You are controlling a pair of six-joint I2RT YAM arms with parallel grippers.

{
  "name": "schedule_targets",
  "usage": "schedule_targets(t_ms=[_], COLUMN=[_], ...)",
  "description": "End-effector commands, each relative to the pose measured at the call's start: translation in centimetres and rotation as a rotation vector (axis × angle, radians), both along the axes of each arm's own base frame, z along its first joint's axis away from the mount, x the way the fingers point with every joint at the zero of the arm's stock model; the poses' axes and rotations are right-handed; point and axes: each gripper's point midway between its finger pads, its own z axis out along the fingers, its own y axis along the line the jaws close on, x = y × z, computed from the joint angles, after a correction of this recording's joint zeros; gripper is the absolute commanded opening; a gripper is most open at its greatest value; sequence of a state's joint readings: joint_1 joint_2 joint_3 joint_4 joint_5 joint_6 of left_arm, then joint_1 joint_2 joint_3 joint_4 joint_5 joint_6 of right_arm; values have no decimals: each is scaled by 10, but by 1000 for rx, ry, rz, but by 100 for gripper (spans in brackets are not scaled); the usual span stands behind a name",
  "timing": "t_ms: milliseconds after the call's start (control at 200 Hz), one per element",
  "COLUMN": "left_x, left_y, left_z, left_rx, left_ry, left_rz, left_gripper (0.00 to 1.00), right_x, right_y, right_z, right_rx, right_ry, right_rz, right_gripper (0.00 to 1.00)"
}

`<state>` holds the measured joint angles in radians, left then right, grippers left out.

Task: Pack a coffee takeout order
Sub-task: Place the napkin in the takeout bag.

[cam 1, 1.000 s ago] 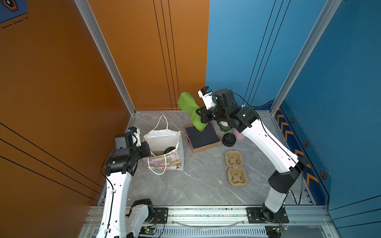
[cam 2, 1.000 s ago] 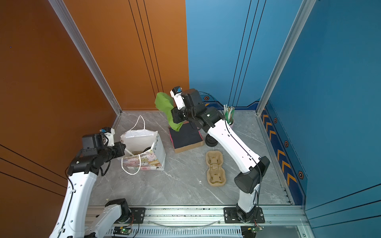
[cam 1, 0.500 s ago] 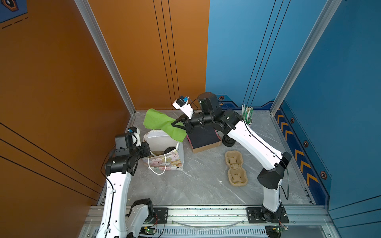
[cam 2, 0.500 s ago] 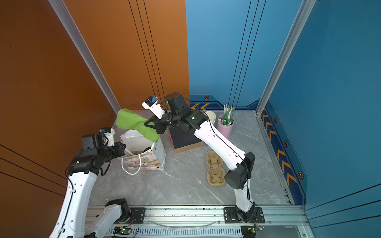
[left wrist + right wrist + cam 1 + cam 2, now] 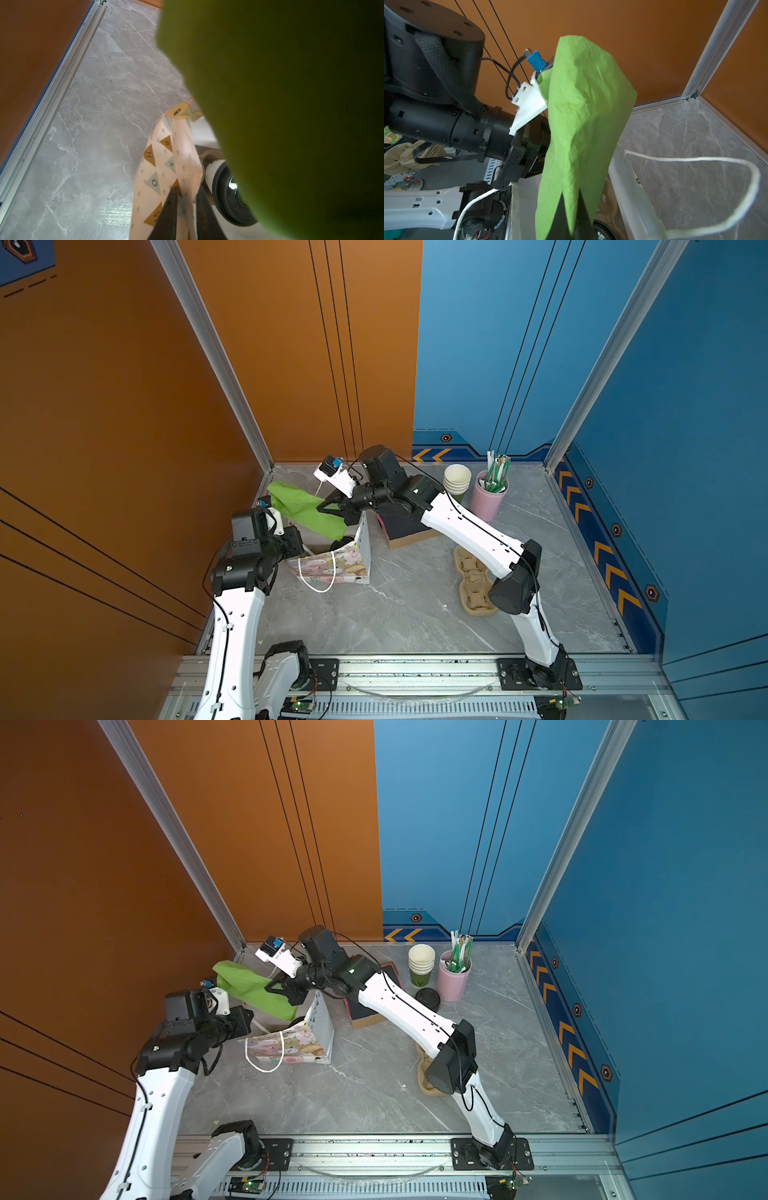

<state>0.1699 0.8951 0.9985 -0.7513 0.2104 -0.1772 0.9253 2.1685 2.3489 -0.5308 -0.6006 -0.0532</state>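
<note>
Grey marble tabletop (image 5: pixel 399 614) carries: patterned gift bag (image 5: pixel 336 568) upright; dark box (image 5: pixel 409 536) just beside; cup stack (image 5: pixel 457 481), pink tin (image 5: pixel 486 502) at rear; black lid (image 5: pixel 427 998); pulp carrier (image 5: pixel 473 593).

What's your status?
Right gripper shut on napkin, above open bag. Left gripper holds bag rim. Cup inside, lidded. Napkin covers most of left wrist view.

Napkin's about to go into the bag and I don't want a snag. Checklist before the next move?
1. Right gripper shut on napkin: ok.
2. Left gripper pinching bag rim: ok.
3. Napkin's lower end over bag mouth: ok.
4. Left wrist view unblocked: not ok, napkin fills most of it.
5. Cup with lid inside bag: ok.
6. Room left beside cup: cannot tell.
</note>
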Motion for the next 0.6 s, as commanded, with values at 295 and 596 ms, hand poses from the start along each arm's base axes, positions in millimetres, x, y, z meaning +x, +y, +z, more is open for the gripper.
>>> schedule_targets(t_ms=[295, 596], left_x=[-5, -5], left_y=[0, 0], left_z=[3, 3], left_rx=[4, 3], left_ry=[-2, 0], left_rz=[7, 8], left_gripper=[18, 18], right_x=[4, 0], right_y=[-6, -9], right_z=[-29, 0], right_rx=[-57, -20], right_ry=[-80, -130], right_rz=[1, -15], right_gripper=[21, 81])
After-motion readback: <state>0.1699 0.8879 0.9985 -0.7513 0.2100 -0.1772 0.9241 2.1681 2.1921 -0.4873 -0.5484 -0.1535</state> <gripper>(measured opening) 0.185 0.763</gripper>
